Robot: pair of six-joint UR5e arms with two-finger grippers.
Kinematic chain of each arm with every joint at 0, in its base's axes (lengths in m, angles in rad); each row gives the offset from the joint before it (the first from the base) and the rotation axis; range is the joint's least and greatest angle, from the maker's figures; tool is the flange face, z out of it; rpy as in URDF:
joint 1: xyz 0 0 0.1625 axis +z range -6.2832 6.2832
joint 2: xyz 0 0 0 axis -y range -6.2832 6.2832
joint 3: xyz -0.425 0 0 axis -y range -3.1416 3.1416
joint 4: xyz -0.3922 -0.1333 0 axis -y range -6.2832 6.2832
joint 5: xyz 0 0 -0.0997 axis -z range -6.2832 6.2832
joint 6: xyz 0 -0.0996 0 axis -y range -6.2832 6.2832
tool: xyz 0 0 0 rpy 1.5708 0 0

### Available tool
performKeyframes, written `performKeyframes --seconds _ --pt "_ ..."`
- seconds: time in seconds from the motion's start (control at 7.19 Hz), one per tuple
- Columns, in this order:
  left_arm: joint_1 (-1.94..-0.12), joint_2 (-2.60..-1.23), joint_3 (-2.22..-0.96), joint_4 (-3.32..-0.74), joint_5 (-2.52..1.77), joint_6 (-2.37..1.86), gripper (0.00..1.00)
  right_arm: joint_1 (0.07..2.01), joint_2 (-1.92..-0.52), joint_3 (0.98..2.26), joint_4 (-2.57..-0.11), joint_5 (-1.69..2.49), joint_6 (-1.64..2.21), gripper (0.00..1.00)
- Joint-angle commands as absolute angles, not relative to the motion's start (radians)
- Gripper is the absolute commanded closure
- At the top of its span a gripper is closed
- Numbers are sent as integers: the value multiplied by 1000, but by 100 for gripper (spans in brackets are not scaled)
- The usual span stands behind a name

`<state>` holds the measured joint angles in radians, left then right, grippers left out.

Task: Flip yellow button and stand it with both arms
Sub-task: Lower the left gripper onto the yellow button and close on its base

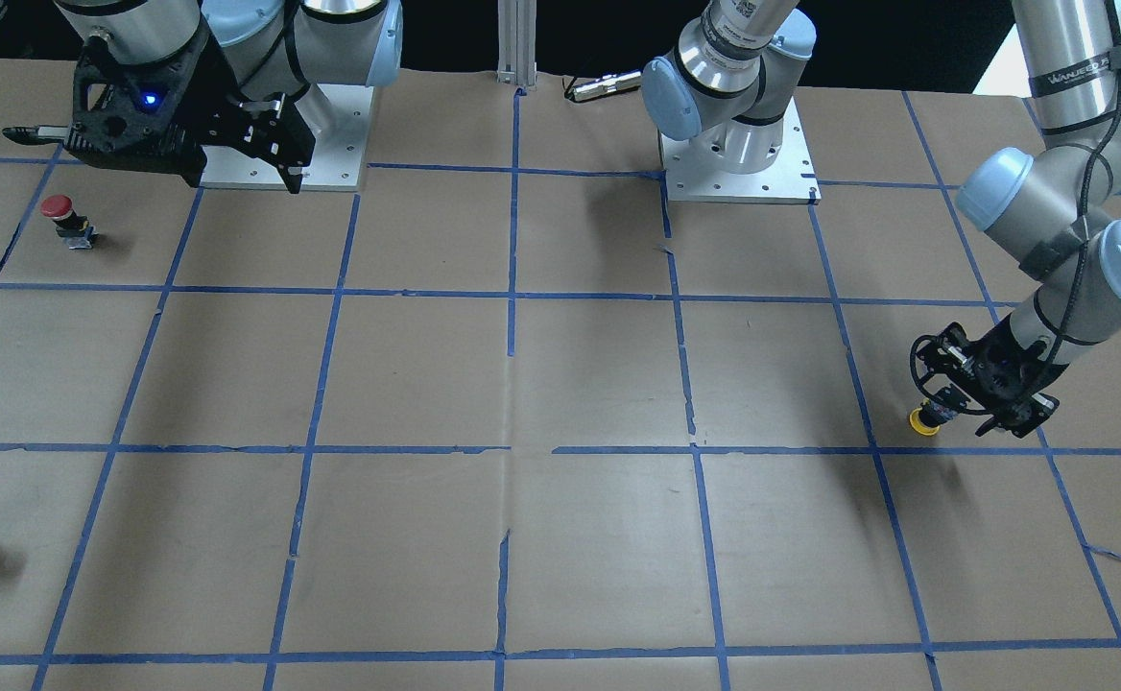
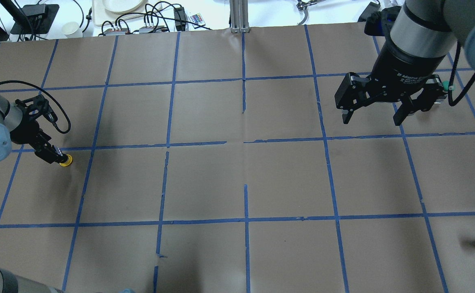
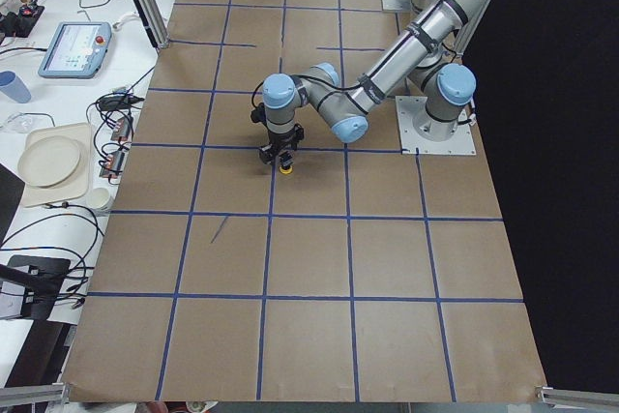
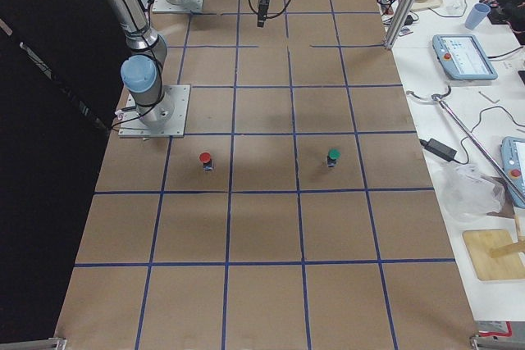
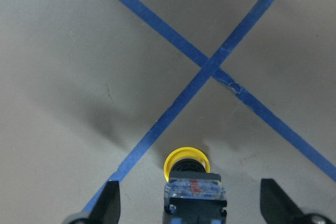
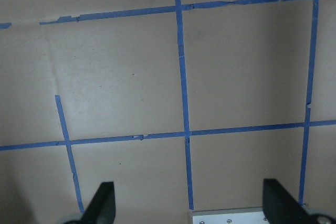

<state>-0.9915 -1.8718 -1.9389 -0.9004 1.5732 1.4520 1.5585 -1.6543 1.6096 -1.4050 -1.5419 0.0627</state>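
Left-wrist view: tool [image 5: 189, 182] astride yellow button [image 5: 193, 193]

There are two silver robot arms with pale-blue joint caps: left arm [image 1: 1060, 67], right arm [image 1: 340, 29]. Two black two-finger grippers: left gripper [image 5: 191, 205], right gripper [image 2: 371, 121]. Two square metal base plates: left base plate [image 1: 781, 178], right base plate [image 1: 330, 144]. Three mushroom-capped push-button switches: one yellow button [image 1: 923, 422], well apart from the right base plate; one red button [image 1: 59, 206], near it; one green button [image 4: 333, 154], farther out.
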Motion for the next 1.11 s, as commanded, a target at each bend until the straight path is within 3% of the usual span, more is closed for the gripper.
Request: performKeyframes --seconds 0.0,0.42,0.56,0.97 --pt "-989 -1873 -1940 -900 1588 1466 7 1559 -1654 1611 -1401 -1543 63 0" --pt "-989 -1875 -1940 -900 1583 1526 10 1559 -1654 1611 -1402 -1543 64 0" --pt "-989 -1881 -1939 -899 1583 1528 19 1559 -1654 1611 -1401 -1545 63 0" --pt "-988 -1864 -1937 -913 1588 1531 64 1559 -1654 1611 -1402 -1546 64 0"
